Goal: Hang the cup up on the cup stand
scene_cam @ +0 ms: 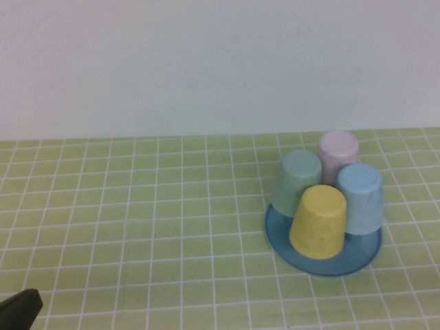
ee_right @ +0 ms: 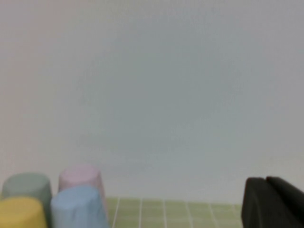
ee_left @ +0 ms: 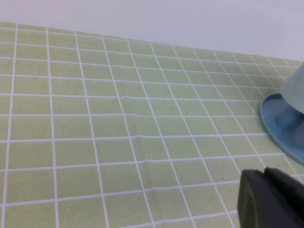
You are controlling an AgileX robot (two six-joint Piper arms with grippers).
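Note:
The sky-blue cup sits upside down on the round blue cup stand at the right of the table, on the stand's right side. It also shows in the right wrist view. The pegs are hidden under the cups. My left gripper is shut and empty at the table's front left corner, far from the stand; in its wrist view the stand's rim lies ahead. My right gripper is shut and empty, raised, out of the high view, off to the side of the cups.
Three other cups stand upside down on the stand: teal-green, pink and yellow. The green checked tablecloth covers the table. A white wall runs along the back.

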